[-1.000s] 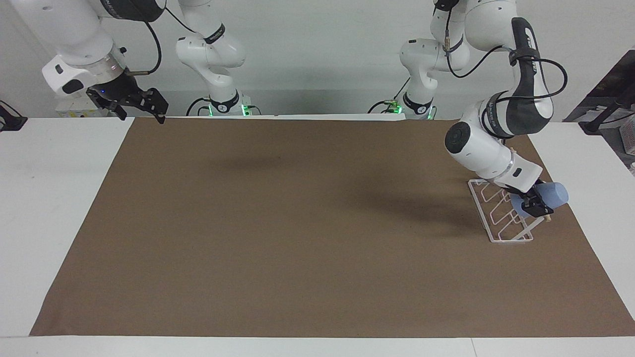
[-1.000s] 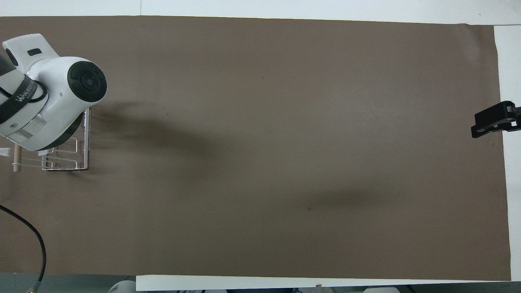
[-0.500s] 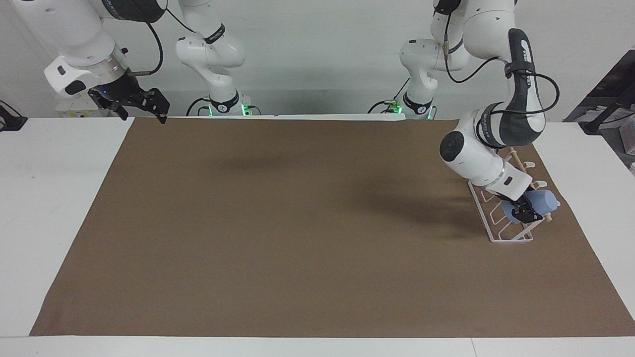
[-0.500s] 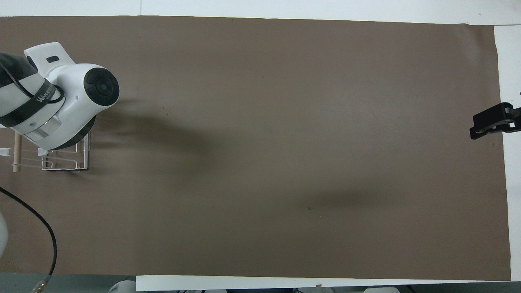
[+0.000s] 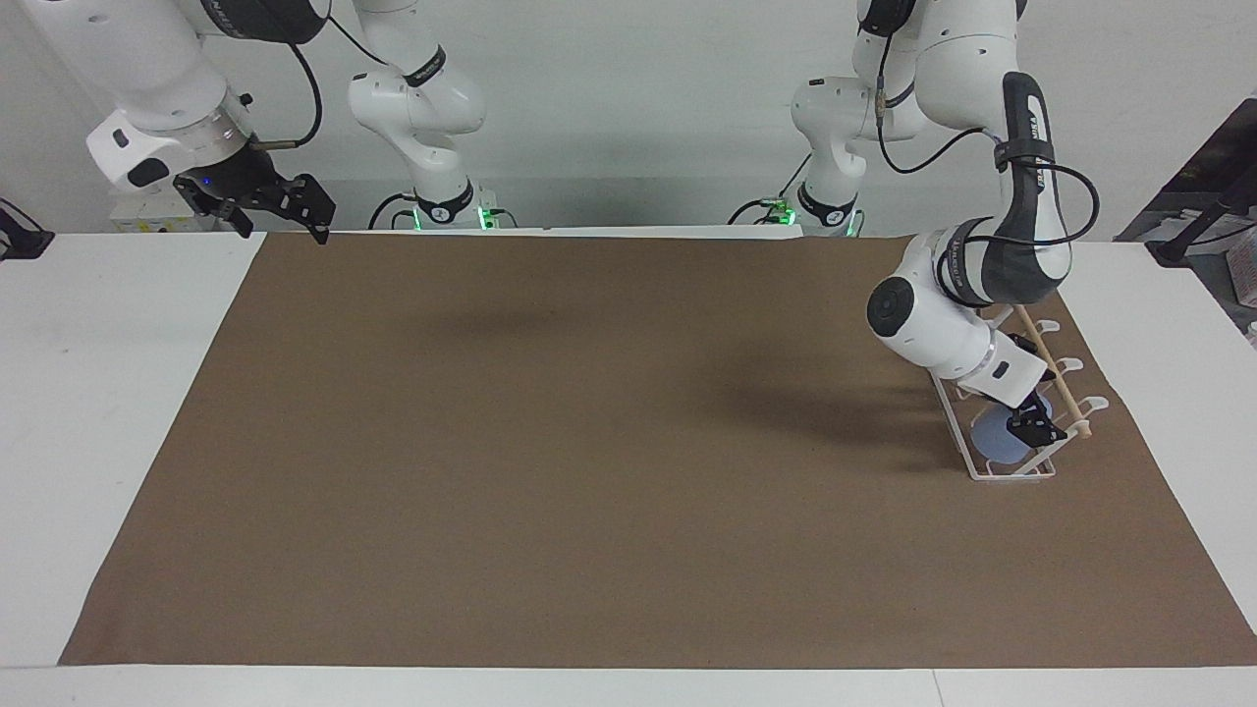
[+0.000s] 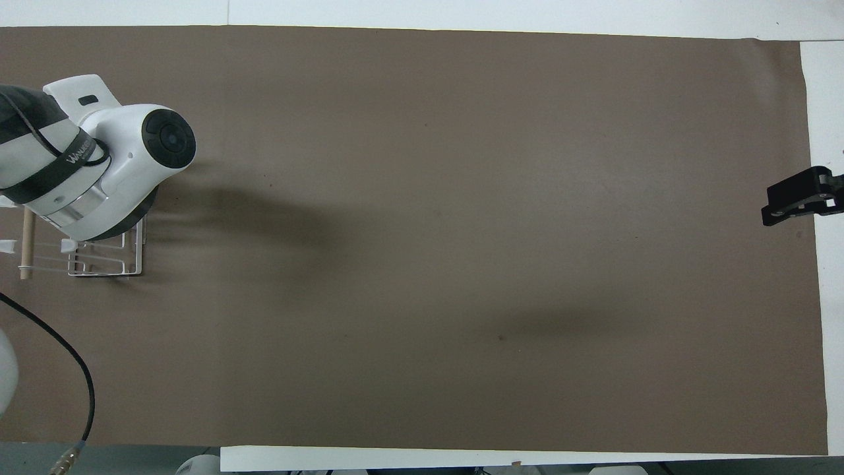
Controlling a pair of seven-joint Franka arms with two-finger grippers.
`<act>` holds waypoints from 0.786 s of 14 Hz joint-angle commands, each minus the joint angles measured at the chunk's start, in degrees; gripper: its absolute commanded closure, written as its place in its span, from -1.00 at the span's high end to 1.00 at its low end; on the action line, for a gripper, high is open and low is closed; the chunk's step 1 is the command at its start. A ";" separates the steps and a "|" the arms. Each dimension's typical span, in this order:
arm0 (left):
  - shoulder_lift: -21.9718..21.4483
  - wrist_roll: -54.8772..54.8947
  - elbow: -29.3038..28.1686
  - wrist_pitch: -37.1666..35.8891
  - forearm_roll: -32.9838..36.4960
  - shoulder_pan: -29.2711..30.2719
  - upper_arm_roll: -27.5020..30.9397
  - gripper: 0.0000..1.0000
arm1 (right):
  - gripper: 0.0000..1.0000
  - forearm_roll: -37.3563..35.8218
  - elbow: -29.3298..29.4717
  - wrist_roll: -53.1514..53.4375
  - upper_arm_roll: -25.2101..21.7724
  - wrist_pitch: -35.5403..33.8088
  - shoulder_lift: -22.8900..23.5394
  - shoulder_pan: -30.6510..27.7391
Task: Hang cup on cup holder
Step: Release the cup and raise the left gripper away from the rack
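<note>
Although the left arm's wrist covers most of the cup holder [image 6: 105, 264] in the overhead view, the facing view shows the white wire rack [image 5: 1011, 471] at about four o'clock on the brown mat [image 5: 589, 442], toward the left arm's end of the table. In the overhead view only the rack's nearer corner and one end of its wooden dowel [image 6: 27, 251] show, at nine o'clock, and the cup is hidden entirely beneath the arm.

In the facing view the cup [image 5: 994, 437] appears as a small light-blue round shape low inside the rack, among the slanted prongs near the base; the rim and taper are hard to make out, and part of it sits under the gripper. The dowel [image 5: 1051, 378] runs slantwise along the rack's top.

The left gripper [image 5: 1037, 430] is down at the rack, just beside the cup; its fingers are parted and no longer hold the cup.

The right gripper [image 5: 295, 211] waits over the mat's corner at eleven o'clock in the facing view, its fingers apart and holding nothing; in the overhead view it is cut off at three o'clock [image 6: 801, 204].
</note>
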 commanded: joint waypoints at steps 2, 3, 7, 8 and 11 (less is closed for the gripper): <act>-0.29 7.11 5.70 -3.29 -7.83 0.22 0.01 1.00 | 0.99 -0.37 -1.11 -1.48 0.06 -0.19 -1.03 -0.31; -0.38 10.35 7.90 -4.95 -10.04 0.13 -0.08 1.00 | 0.99 -0.37 -1.11 -1.57 0.06 -0.19 -1.03 -0.31; -1.35 29.57 18.62 -11.98 -22.42 -0.14 0.09 1.00 | 0.99 -0.37 -1.11 -2.09 0.06 -0.10 -1.03 -0.14; -1.43 33.98 20.38 -13.48 -24.02 0.13 0.09 1.00 | 0.99 -0.37 -1.11 -2.09 -0.03 -0.10 -1.12 -0.22; -4.68 47.51 21.37 -13.67 -29.10 0.48 0.53 1.00 | 0.99 -0.37 -1.02 -1.92 -0.03 -0.10 -1.03 -0.14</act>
